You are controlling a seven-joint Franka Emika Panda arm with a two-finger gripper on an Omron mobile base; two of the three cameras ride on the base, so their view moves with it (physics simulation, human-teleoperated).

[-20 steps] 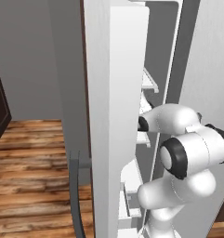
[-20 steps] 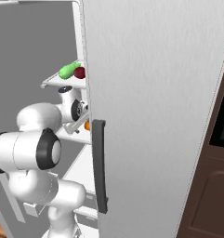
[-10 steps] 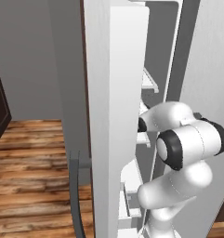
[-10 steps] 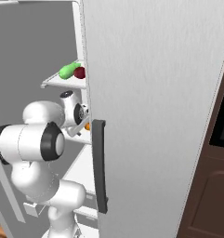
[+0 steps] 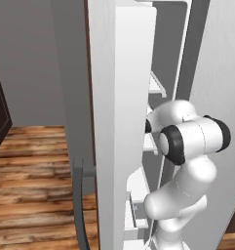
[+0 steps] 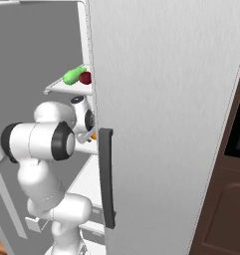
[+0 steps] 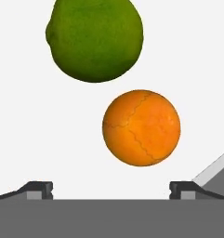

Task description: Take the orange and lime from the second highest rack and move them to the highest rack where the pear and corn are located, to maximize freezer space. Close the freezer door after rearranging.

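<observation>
In the hand view the orange (image 7: 141, 128) lies on a white rack just ahead of my gripper (image 7: 111, 190), slightly right of centre. The lime (image 7: 95, 39) sits beyond it, to the upper left. My gripper is open, its fingertips (image 7: 36, 189) wide apart and touching nothing. In the right base view my wrist (image 6: 84, 117) reaches into the freezer at the second highest rack, beside a sliver of the orange (image 6: 93, 135). A green fruit (image 6: 73, 75) and a dark red item (image 6: 85, 77) rest on the highest rack (image 6: 57, 88). The freezer door (image 5: 124, 122) stands open on the arm's left.
The open door's white inner side is close to the arm's left side, and its grey bar handle is on the far, outer face. A closed grey door (image 6: 166, 124) with a dark handle (image 6: 107, 177) walls the right side. Dark brown cabinet (image 6: 226, 199) stands further right.
The arm has pushed deeper into the freezer, its elbow swinging toward the racks. The door and the fruit have not moved.
</observation>
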